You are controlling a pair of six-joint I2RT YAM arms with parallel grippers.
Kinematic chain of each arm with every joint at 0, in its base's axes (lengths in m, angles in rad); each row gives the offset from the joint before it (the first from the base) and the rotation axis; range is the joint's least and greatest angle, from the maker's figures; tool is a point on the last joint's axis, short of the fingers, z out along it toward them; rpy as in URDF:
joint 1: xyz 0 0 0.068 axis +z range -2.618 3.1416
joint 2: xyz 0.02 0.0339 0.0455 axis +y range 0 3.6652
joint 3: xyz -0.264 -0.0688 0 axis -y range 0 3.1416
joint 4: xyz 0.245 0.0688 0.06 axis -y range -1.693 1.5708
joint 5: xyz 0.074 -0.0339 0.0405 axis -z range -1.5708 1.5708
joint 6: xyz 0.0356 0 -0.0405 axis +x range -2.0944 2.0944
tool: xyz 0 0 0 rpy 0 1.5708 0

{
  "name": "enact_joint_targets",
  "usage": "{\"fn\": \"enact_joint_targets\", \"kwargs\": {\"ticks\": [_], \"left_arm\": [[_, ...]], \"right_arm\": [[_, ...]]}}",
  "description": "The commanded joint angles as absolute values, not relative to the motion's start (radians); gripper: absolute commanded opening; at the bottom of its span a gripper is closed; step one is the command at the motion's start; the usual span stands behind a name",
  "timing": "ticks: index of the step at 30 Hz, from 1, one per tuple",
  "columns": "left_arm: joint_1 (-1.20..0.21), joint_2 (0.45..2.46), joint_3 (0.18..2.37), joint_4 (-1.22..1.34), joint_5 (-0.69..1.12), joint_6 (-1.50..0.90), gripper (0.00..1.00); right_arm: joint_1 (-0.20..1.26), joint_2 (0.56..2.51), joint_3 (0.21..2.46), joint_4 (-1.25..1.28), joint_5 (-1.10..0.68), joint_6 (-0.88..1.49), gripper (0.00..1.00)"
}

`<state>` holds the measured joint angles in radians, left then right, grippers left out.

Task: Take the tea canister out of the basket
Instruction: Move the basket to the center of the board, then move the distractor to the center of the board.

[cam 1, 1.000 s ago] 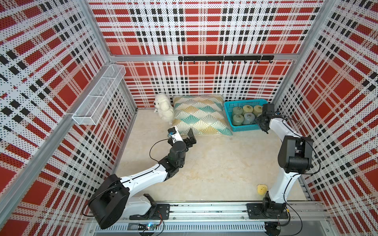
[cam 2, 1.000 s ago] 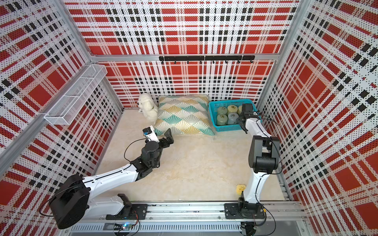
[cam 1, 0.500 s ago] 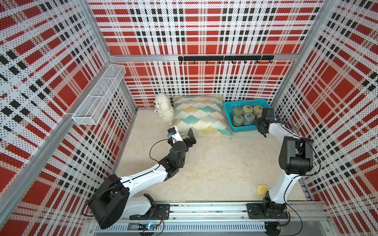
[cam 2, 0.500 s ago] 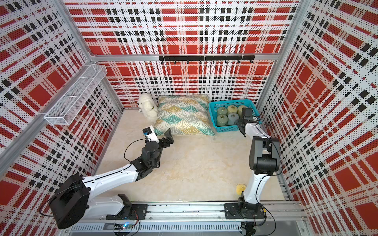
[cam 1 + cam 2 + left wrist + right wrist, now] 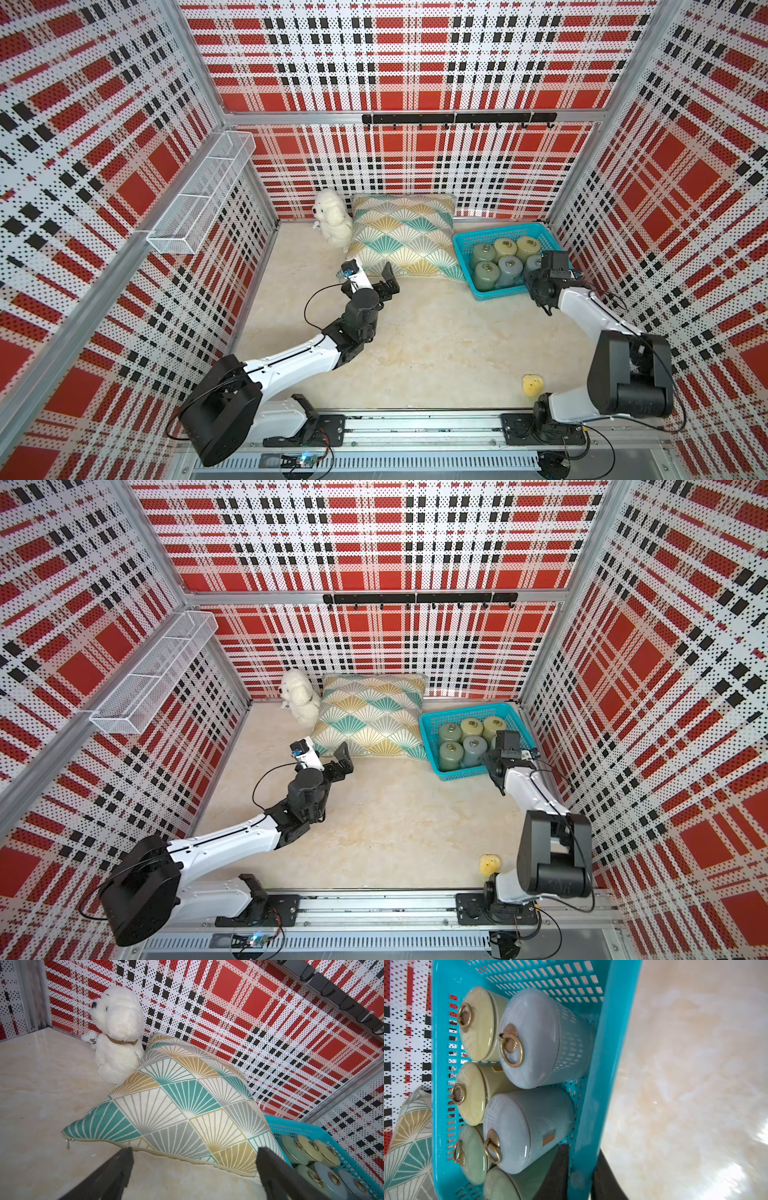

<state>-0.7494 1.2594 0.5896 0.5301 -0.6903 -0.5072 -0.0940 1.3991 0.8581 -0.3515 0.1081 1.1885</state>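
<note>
Tea canisters (image 5: pixel 510 266): six, upright in two rows inside basket (image 5: pixel 462 259), at the far right corner of the floor (image 5: pixel 436 340), just beside pillow (image 5: pixel 403 237). One blue-grey canister (image 5: pixel 529 1126) bears a small brown label (image 5: pixel 548 1139), writing unreadable. In both top views one canister is partly hidden behind the right gripper (image 5: pixel 581 1150), which is clamped on the basket's near wall. Left gripper (image 5: pixel 194 1152): jaws wide apart. Plush dog (image 5: pixel 116 1032): tag (image 5: pixel 90 1040) reads "dog".

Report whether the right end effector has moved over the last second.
Yes. In a top view the right end effector has drawn back from the back wall: from level with the middle of the fan-patterned fabric cushion to roughly its near edge.
</note>
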Motion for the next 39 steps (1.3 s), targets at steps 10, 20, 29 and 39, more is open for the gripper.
{"fn": "enact_joint_targets", "kwargs": {"ticks": [10, 20, 29, 39], "left_arm": [[-0.772, 1.215, 0.574, 0.534, -0.713, -0.489, 0.99], [-0.771, 1.432, 0.629, 0.615, -0.498, -0.453, 0.98], [-0.753, 1.798, 0.874, 0.626, -0.355, -0.543, 0.97], [-0.645, 2.066, 1.142, 0.627, -0.274, -0.600, 0.96]], "right_arm": [[-0.086, 0.974, 0.581, -0.464, 0.094, 1.112, 0.20], [-0.078, 0.898, 0.555, -0.460, 0.058, 1.088, 0.23], [-0.080, 0.943, 0.604, -0.430, 0.040, 1.066, 0.24], [-0.092, 0.916, 0.625, -0.449, 0.048, 1.046, 0.25]]}}
